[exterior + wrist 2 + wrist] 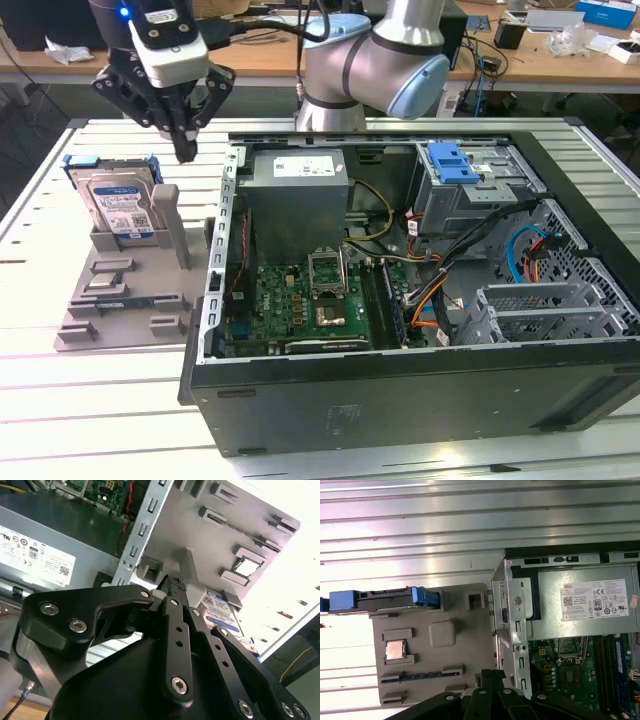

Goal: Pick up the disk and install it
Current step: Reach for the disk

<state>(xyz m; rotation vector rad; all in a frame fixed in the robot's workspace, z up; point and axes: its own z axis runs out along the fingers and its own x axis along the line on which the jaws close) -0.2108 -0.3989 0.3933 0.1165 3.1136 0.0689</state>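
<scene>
Disk: flat silver-grey rectangle, blue rails, upright in grey holder.
End effector: black, clenched empty, disk's 2 o'clock.

The flat rectangular silver-grey metal disk carries a white label with a blue stripe, and blue plastic rails edge its sides. The moulded plastic holder tray is plain matt grey. The metal gripper is black, and the camera housing above it is white. The open computer case is black outside. Inside it are a green circuit board, a grey boxy power supply with a white sticker, and a bright blue plastic bracket. The ribbed aluminium table shines silver-white in long stripes.
</scene>
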